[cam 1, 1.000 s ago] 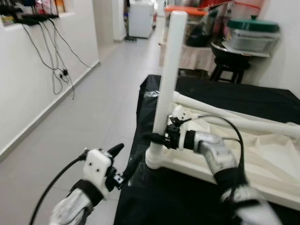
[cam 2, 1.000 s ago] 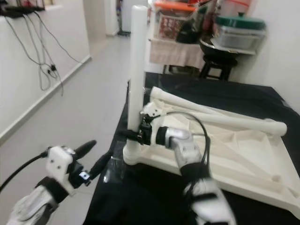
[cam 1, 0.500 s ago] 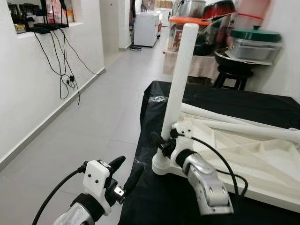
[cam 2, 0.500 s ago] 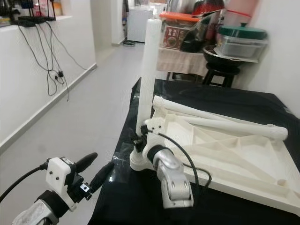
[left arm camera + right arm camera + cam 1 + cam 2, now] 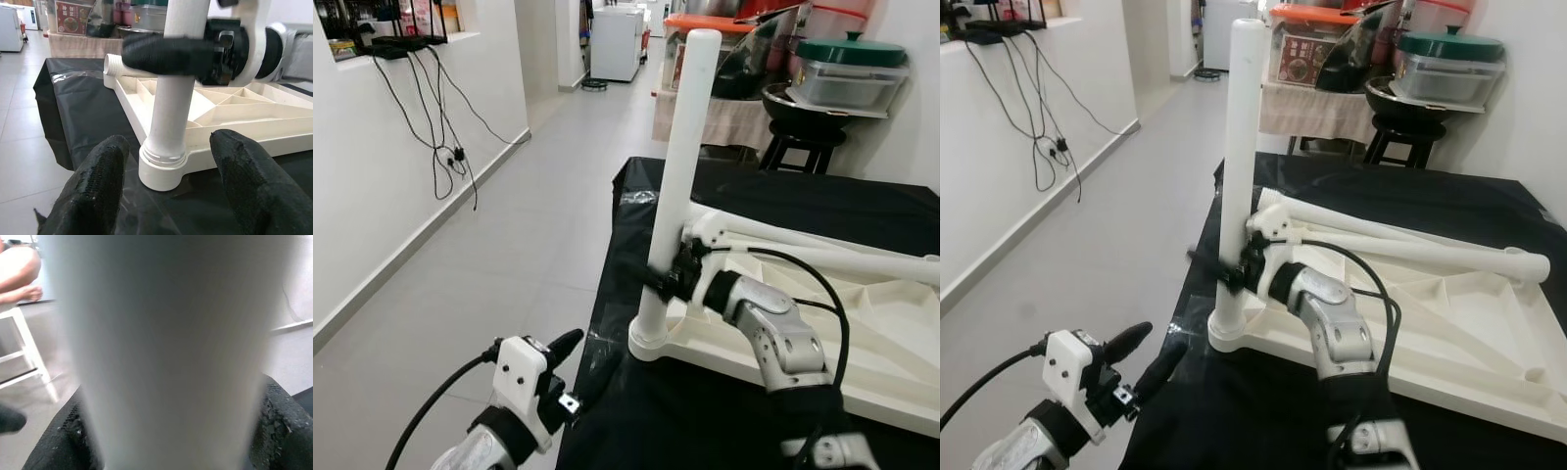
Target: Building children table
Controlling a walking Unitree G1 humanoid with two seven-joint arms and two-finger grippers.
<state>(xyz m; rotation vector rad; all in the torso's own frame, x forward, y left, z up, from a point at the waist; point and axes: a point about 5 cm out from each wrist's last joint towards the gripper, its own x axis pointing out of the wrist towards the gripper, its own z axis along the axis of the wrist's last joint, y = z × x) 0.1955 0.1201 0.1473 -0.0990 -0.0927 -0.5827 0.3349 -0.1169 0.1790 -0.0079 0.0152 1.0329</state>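
Note:
A white plastic tabletop [image 5: 862,362] lies upside down on a black-covered surface [image 5: 705,421]. One white table leg [image 5: 680,166] stands upright in its near left corner socket [image 5: 648,343]. My right gripper [image 5: 666,277] is shut on that leg low down, its black fingers [image 5: 274,431] hugging the white tube [image 5: 166,357]. Two more white legs [image 5: 1410,250] lie across the tabletop. My left gripper [image 5: 582,362] is open, low at the front left, short of the socket [image 5: 161,169], with nothing between its fingers [image 5: 249,181].
A grey tiled corridor [image 5: 509,225] runs along the left, with cables [image 5: 440,147] hanging on the white wall. Behind the work surface stand a stool [image 5: 798,127], lidded containers [image 5: 847,73] and a white appliance [image 5: 617,39]. A person [image 5: 19,279] sits by a white stool in the right wrist view.
My right gripper has climbed a little up the upright leg and closed around it. The left gripper has sunk slightly. The camera has shifted a bit.

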